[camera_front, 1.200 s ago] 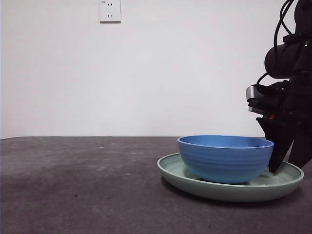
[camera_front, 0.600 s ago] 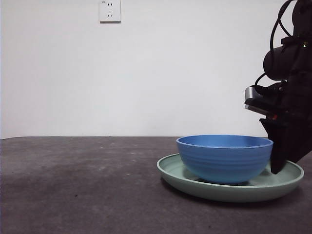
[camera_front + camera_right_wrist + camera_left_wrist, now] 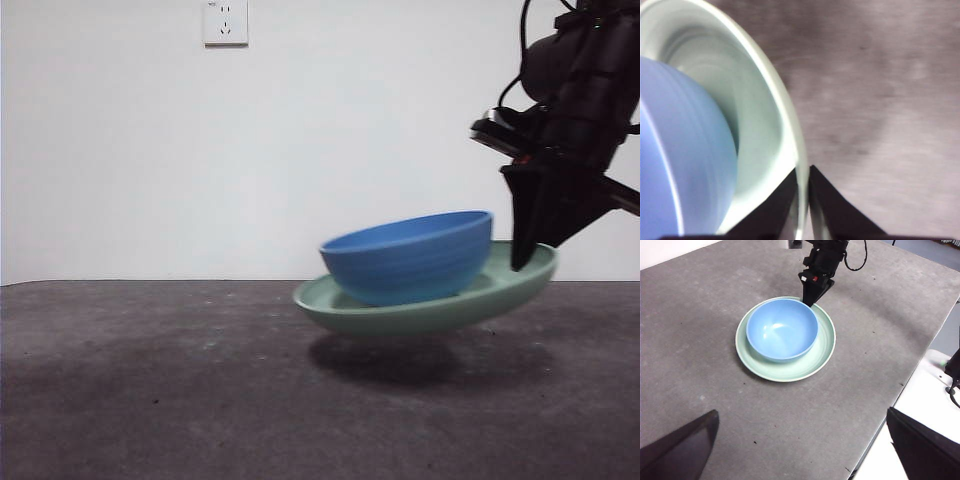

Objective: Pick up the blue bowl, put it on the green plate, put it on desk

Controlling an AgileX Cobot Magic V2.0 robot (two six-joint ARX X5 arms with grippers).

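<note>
The blue bowl [image 3: 410, 258] sits inside the green plate [image 3: 505, 292]. My right gripper [image 3: 528, 258] is shut on the plate's rim at its right side and holds plate and bowl tilted above the desk [image 3: 150, 380]. In the right wrist view the jaws pinch the plate's rim [image 3: 799, 165], with the bowl [image 3: 680, 150] beside them. The left wrist view shows the bowl [image 3: 782, 330] in the plate [image 3: 822, 350] from above, with the right gripper [image 3: 811, 297] at the plate's far rim. My left gripper [image 3: 800, 450] is open, high and away from them.
A white wall socket [image 3: 225, 22] is on the back wall. The desk's edge [image 3: 880, 425] runs beside a white surface in the left wrist view. A shadow lies on the desk under the lifted plate [image 3: 400, 358].
The right gripper has closed on the plate's rim and lifted plate and bowl off the desk, tilting them and shifting them left.
</note>
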